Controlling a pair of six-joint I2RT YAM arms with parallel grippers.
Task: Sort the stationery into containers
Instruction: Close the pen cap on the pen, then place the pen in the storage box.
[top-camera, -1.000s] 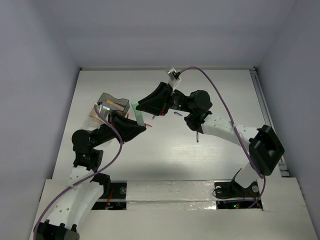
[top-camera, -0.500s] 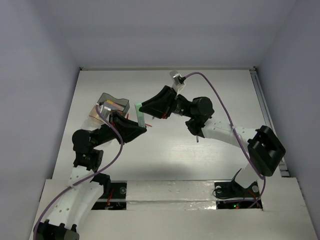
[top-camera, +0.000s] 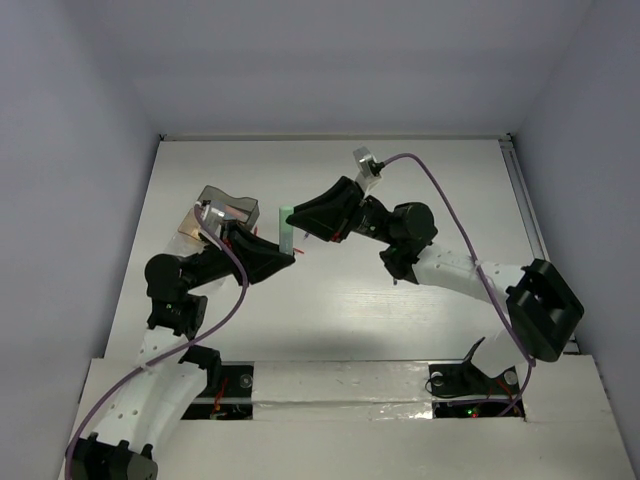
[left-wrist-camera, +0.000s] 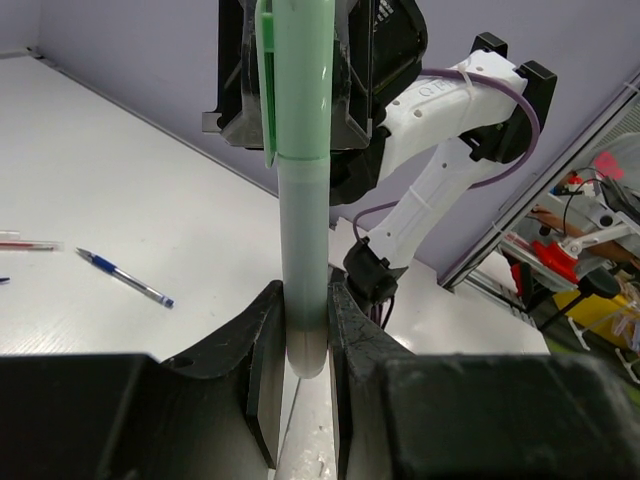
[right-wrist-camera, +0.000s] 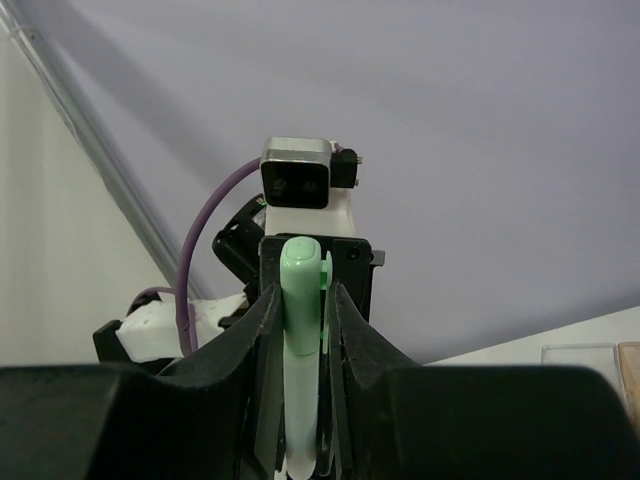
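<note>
The green highlighter (left-wrist-camera: 304, 200) was held end to end between the two grippers, left of centre in the top view and just right of the containers (top-camera: 226, 208). It had a mint cap with a clip down one side and a paler, grey-green barrel ending in a rounded butt. The left gripper (left-wrist-camera: 305, 315) was clamped on that butt end, and the right gripper (right-wrist-camera: 301, 310) was closed around the cap. A blue pen (left-wrist-camera: 126, 277) lay on the table (left-wrist-camera: 150, 190), at the left of the left wrist view.
</note>
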